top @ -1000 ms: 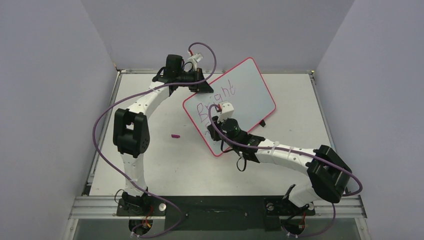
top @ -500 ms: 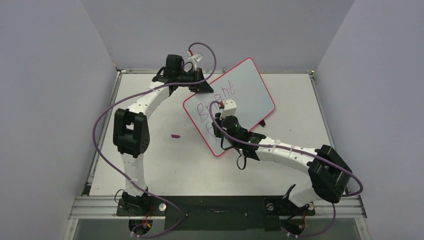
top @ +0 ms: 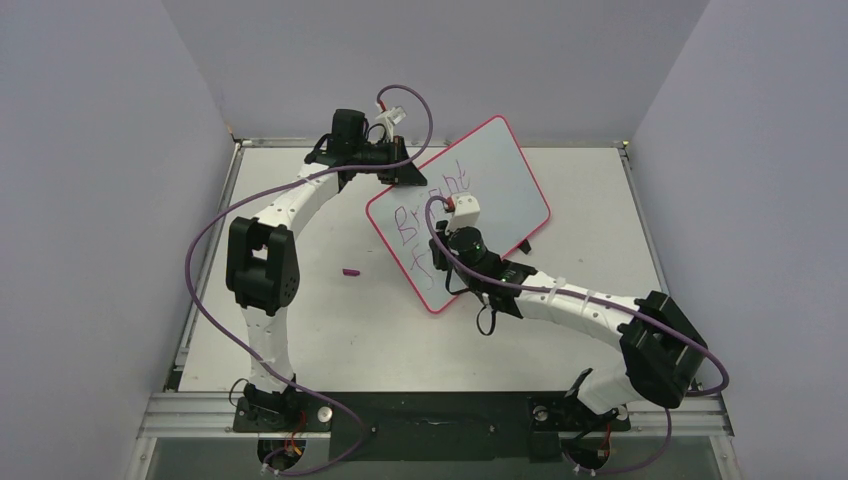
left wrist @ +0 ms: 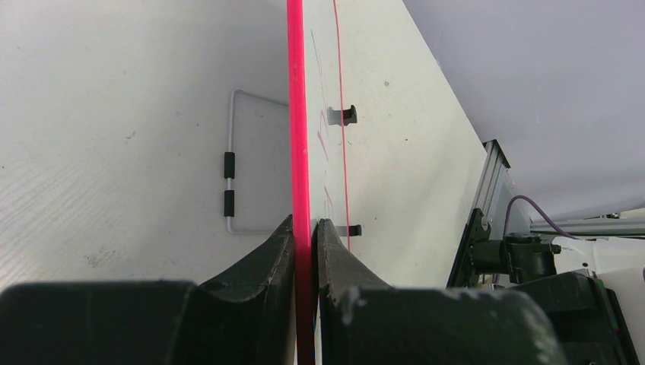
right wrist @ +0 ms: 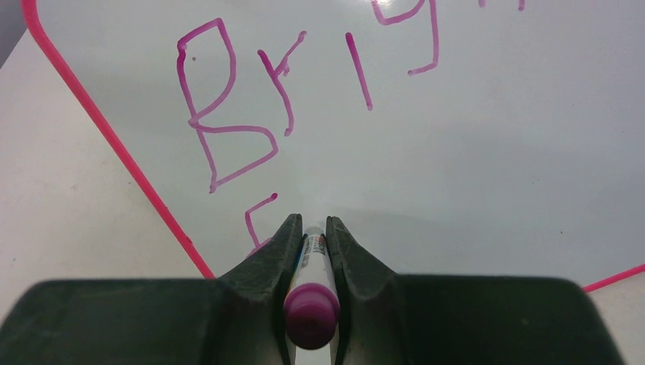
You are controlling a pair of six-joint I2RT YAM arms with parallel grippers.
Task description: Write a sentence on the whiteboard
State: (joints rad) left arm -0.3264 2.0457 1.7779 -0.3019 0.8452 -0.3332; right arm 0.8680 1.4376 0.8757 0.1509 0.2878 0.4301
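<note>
The whiteboard (top: 505, 175), pink-framed, stands tilted at the middle of the table. My left gripper (top: 404, 171) is shut on its upper-left frame edge; in the left wrist view the pink frame (left wrist: 297, 114) runs between the closed gripper (left wrist: 304, 225). Of the sentence, "Bright" (top: 432, 200) is written in magenta, and a first stroke of a second line (right wrist: 257, 217) sits under it. My right gripper (right wrist: 310, 223) is shut on a magenta-ended marker (right wrist: 311, 308) that points at the board just right of that stroke. Its tip is hidden.
A small purple cap (top: 351, 271) lies on the table left of the board. Behind the board are a wire stand (left wrist: 230, 182) and black clips (left wrist: 349, 115). Metal rails edge the table (top: 300, 300), with grey walls around.
My right gripper has slid a little right and up along the board with the marker, and a stroke of the second line now shows. The left arm and board have not moved.
</note>
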